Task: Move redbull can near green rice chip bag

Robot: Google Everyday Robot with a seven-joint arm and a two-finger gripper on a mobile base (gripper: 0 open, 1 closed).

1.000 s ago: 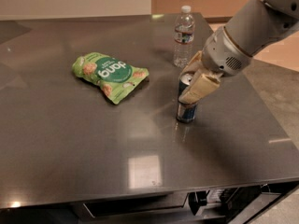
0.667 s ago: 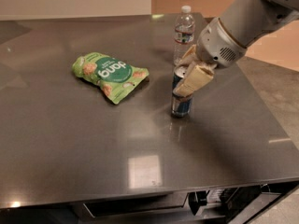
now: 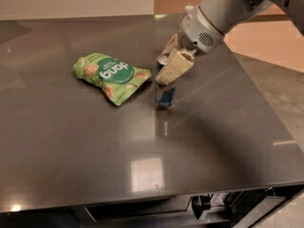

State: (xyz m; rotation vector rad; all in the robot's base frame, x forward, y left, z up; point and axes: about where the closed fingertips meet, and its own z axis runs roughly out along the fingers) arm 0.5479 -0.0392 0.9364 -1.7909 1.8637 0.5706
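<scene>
The green rice chip bag [image 3: 111, 75] lies flat on the dark table [image 3: 71, 151], left of centre. The redbull can [image 3: 164, 93] stands upright just right of the bag, a small gap from the bag's right end. My gripper [image 3: 170, 66] comes in from the upper right and is shut on the can's upper half, its tan fingers [image 3: 175, 67] around the can's sides. The can's lower blue and silver part shows below the fingers, with its base at the table surface.
The table's right edge [image 3: 266, 103] runs diagonally beside my arm, with floor beyond it. The front edge is near the bottom, with dark hardware [image 3: 223, 205] under it. The water bottle is hidden behind my arm.
My gripper has carried the redbull can leftward across the table, from well right of the bag to just beside its right end. The bag has not moved.
</scene>
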